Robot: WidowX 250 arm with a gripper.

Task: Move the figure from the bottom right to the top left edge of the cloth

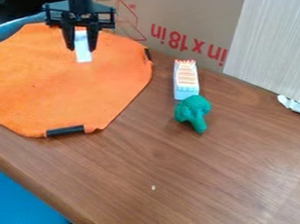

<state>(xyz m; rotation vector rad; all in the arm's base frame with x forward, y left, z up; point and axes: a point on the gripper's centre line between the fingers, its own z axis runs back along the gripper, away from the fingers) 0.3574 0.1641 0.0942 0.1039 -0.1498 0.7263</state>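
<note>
The black gripper hangs over the upper left part of the orange cloth, near its top edge. It is shut on a narrow white piece, one finger at each side, and the piece's lower end sticks out below the fingertips. Whether this piece touches the cloth, I cannot tell. A green broccoli-shaped figure rests on the brown table, to the right of the cloth.
Just behind the green figure is a small white and orange box. A cardboard box and a pale panel stand along the back. The wooden table's front edge runs along the lower left.
</note>
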